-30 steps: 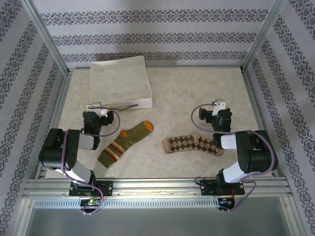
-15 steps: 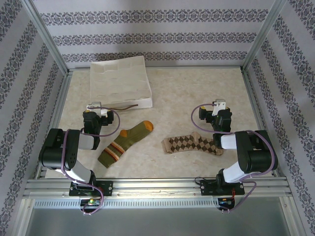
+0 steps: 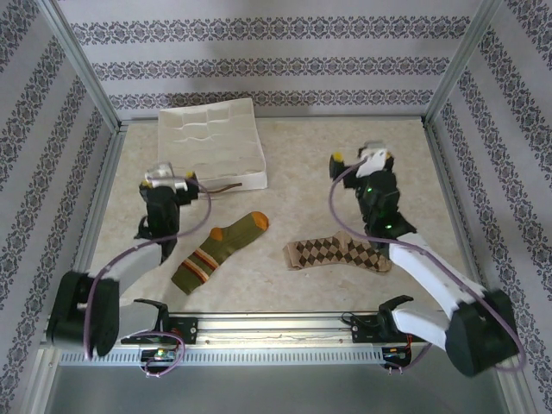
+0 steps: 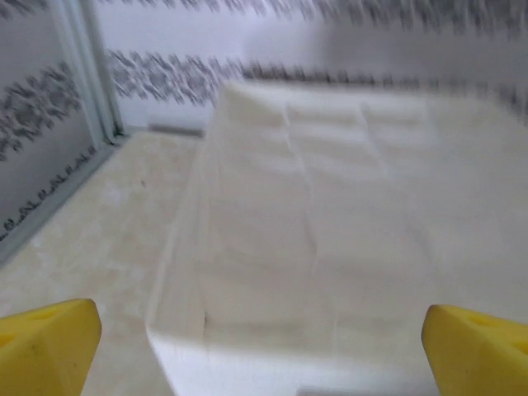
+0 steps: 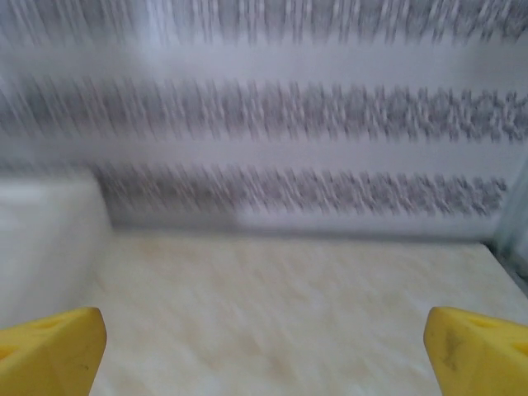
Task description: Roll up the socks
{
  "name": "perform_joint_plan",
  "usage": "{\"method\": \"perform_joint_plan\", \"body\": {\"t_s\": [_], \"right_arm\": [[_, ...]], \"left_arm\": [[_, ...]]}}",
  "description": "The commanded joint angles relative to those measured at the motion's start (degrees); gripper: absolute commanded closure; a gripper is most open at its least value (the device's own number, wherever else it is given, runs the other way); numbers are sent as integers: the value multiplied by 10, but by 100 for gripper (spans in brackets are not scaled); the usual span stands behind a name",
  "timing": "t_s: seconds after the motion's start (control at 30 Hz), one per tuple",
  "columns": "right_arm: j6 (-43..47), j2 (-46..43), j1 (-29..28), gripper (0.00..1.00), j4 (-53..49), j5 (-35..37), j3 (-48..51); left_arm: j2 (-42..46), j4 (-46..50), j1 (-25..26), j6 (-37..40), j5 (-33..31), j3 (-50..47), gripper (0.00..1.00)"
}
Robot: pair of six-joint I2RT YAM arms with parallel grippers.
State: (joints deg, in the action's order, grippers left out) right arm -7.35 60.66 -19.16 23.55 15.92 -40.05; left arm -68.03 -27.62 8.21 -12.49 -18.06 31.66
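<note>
Yellow-tipped jaws gape wide on both outstretched arms, left gripper (image 3: 168, 181) and right gripper (image 3: 358, 160), with olive sock (image 3: 220, 250) and argyle sock (image 3: 338, 253) lying behind them.

top: overhead, looking down | wrists: low, facing back wall (image 5: 264, 115) (blurred) | shared: white tray (image 3: 210, 142)

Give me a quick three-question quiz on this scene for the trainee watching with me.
1. True or false: the green sock and the argyle sock lie flat and apart on the table.
2. The left pincer is: (a) open and empty, (b) shut on a sock.
3. Fill in: the left wrist camera looks at the white ____.
Key: 1 true; 2 a; 3 tray.
</note>
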Motion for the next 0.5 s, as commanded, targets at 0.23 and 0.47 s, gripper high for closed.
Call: {"method": "perform_joint_plan", "body": {"t_s": [0.23,0.47], "right_arm": [[-187,15,-90,3,-283,-133,-38],[-206,183,-268,49,-247,-217,-80]], "left_arm": [[-22,526,11,-320,256,187,32],[13,670,26,-329,299,116,71]]}}
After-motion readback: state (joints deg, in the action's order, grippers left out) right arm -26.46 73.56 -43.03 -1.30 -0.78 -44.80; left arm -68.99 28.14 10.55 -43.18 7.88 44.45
